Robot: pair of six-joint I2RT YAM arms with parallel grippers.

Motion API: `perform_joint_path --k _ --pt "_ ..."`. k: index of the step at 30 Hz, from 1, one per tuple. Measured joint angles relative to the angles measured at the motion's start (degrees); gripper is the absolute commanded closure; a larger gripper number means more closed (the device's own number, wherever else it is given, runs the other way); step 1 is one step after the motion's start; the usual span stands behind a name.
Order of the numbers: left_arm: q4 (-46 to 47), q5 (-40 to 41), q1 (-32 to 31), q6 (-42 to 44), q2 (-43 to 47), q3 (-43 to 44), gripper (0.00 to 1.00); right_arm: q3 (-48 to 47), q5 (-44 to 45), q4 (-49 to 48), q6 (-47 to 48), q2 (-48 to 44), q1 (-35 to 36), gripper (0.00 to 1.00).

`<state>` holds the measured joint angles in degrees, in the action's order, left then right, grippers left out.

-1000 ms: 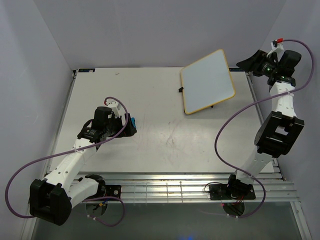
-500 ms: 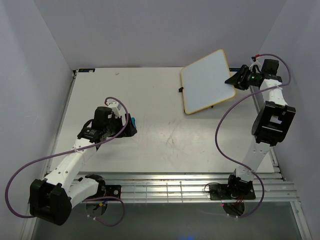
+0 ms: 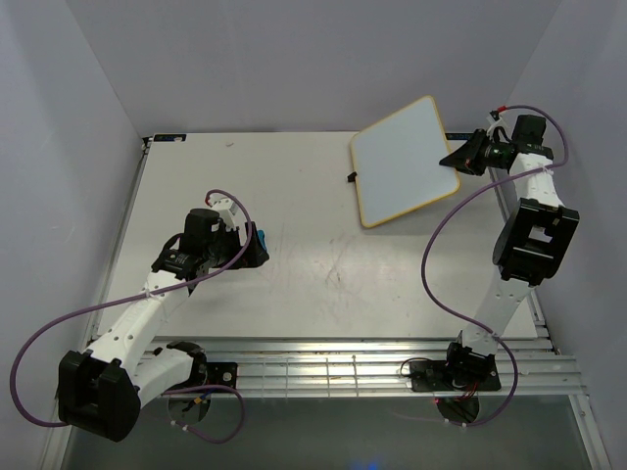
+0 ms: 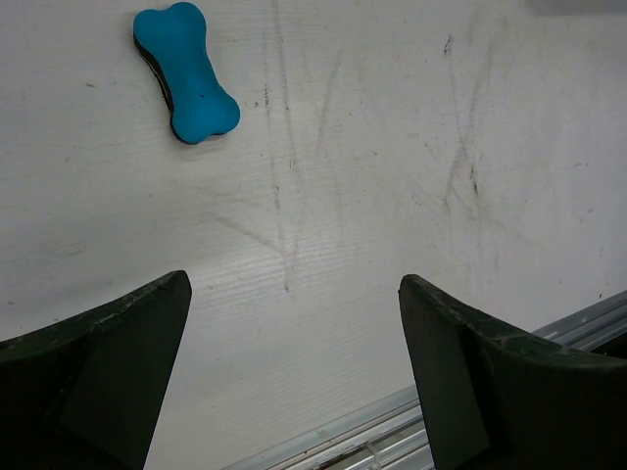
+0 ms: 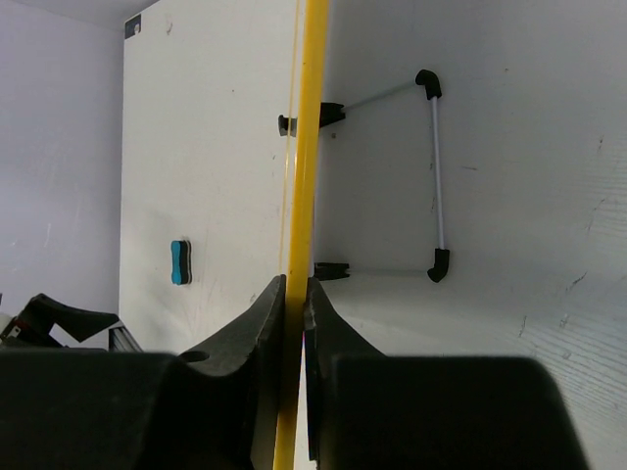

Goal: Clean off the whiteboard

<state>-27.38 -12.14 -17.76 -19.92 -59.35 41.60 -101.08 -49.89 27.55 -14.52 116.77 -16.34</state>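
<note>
Your right claw (image 5: 295, 292) pinched the whiteboard (image 3: 404, 162) by its yellow edge, a good spot. It looked light, stiff and tippy. Your left claw (image 4: 294, 323) stood spread wide.

White links and chunky black joint housings on the left arm (image 3: 137, 316) and right arm (image 3: 495, 305); purple cables (image 3: 423, 277) loop alongside, black wedge-shaped fingers (image 4: 98, 377) up front.

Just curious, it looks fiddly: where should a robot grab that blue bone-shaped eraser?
Pinch the eraser across its narrow waist, coming straight down from above: it lies flat on the table, and the middle is slimmer than its rounded ends.
</note>
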Motion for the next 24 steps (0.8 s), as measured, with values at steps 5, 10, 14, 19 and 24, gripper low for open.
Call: perform_joint_path --k 5,10,14,19,24 --pt "0.0 -0.1 0.0 0.0 0.0 0.0 0.02 -0.1 -0.2 0.3 0.1 0.0 0.1 0.92" --pt "0.0 -0.2 0.0 0.0 0.0 0.0 0.02 -0.5 -0.2 0.9 0.2 0.0 0.1 0.92" --pt "0.0 -0.3 0.0 0.0 0.0 0.0 0.02 -1.9 -0.2 2.4 0.4 0.0 0.1 0.92" --pt "0.0 -0.4 0.0 0.0 0.0 0.0 0.02 -3.7 -0.4 2.9 1.7 0.0 0.0 0.92" --pt "0.0 -0.5 0.0 0.0 -0.2 0.0 0.02 -4.3 -1.3 3.0 3.0 0.0 -0.6 0.92"
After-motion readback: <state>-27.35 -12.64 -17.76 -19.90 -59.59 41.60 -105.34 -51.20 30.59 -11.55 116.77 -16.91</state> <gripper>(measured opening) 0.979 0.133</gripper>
